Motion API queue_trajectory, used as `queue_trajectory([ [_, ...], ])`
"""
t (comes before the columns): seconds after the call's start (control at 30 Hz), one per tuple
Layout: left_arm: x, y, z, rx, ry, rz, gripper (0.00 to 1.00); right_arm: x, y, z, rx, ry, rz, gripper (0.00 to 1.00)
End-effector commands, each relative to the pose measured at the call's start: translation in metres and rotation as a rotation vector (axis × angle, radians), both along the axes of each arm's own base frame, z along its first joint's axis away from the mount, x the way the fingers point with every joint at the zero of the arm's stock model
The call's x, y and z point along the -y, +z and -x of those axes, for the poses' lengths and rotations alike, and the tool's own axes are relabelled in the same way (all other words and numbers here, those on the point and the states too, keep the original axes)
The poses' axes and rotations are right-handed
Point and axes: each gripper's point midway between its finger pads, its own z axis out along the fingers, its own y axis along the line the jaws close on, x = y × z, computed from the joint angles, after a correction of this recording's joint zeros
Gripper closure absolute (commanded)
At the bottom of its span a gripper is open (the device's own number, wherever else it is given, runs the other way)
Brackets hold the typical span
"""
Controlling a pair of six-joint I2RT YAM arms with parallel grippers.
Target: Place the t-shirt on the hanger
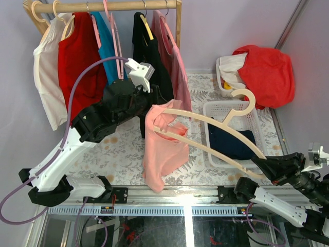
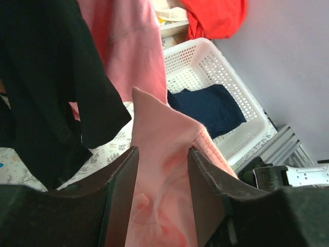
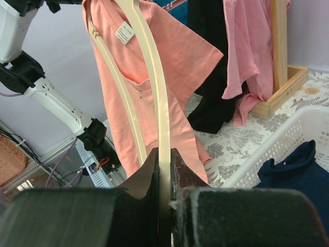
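Ok, right gripper (image 3: 164,157) is clenched hard on the near arm tip of the hanger (image 3: 153,77). The hanger's far end sits inside the t-shirt (image 1: 162,149), which drapes off it. Left gripper (image 2: 162,154) straddles the t-shirt's top cloth; can't tell if it's pinching.

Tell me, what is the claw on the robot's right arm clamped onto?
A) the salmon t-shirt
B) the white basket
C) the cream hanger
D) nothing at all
C: in the right wrist view the right gripper is shut on one arm of the hanger, while the t-shirt drapes over its far end.
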Motion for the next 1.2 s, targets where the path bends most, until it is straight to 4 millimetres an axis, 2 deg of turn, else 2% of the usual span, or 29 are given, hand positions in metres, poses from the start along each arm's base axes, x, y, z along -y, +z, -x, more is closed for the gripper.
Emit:
queue_trajectory([
  [0.0, -0.005, 0.022, -0.001, 0.049, 0.027, 0.041, 0.54, 0.009, -0.006, -0.020, -0.011, -0.123, -0.004, 1.00],
  [0.13, -0.002, 0.032, 0.007, 0.076, -0.025, 0.069, 0.49, 0.001, 0.001, -0.023, 0.018, -0.117, -0.021, 1.00],
  [0.23, -0.014, 0.034, 0.003, 0.090, 0.034, 0.058, 0.47, 0.002, 0.003, -0.029, 0.024, -0.147, -0.020, 1.00],
  [0.37, -0.030, 0.013, -0.009, 0.070, 0.144, 0.008, 0.50, -0.010, -0.008, -0.032, -0.008, -0.130, 0.029, 1.00],
  [0.5, -0.029, -0.019, -0.021, 0.040, 0.205, -0.018, 0.54, -0.025, -0.021, -0.033, -0.034, -0.087, 0.054, 1.00],
  [0.67, -0.037, -0.048, -0.038, 0.033, 0.314, -0.068, 0.56, -0.030, -0.025, -0.036, -0.070, -0.091, 0.078, 1.00],
  [0.97, -0.088, -0.078, -0.054, 0.057, 0.586, -0.188, 0.55, -0.054, -0.043, -0.051, -0.192, -0.114, 0.124, 1.00],
  [1.17, -0.102, -0.092, -0.058, 0.052, 0.669, -0.232, 0.55, -0.054, -0.048, -0.056, -0.219, -0.145, 0.136, 1.00],
])
